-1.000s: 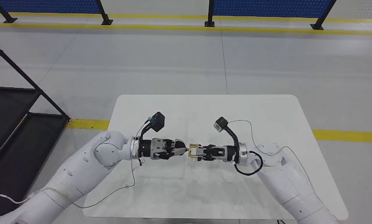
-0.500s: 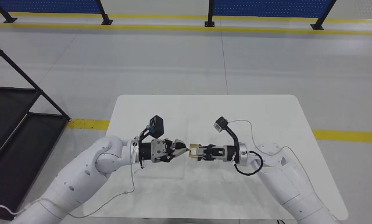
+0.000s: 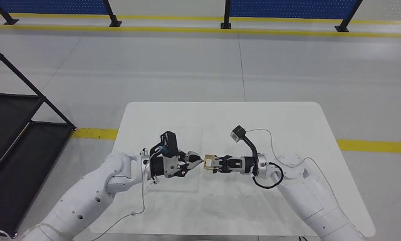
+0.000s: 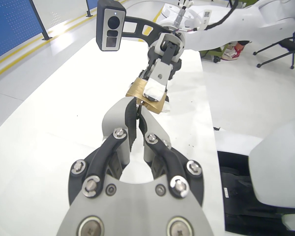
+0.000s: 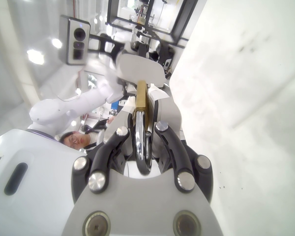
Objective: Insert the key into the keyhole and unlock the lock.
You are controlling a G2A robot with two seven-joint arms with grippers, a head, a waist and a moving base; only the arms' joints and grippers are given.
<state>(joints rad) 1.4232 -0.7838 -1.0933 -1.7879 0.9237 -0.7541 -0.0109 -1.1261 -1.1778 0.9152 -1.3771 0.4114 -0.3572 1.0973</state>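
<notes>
Brass lock [image 4: 147, 97] sits clamped in the right pincer [image 3: 218, 162], whose taped fingers [image 4: 154, 90] are closed flat on its body. The steel shackle [image 5: 139, 133] points back into that pincer's palm. Straight ahead of the left pincer [image 4: 137, 110], at its very tips, the lock's keyhole face meets the key [image 4: 141, 104]. This pincer is nearly shut, its black pads [image 4: 130, 119] pinching the key, of which a mere sliver of metal shows. Both pincers meet tip to tip above the white table [image 3: 282, 122]. I judge the step to be the turn of the key; how deep the blade sits is hidden. The next move likely calls for the left pincer to let go of the key while the right holds the lock.
</notes>
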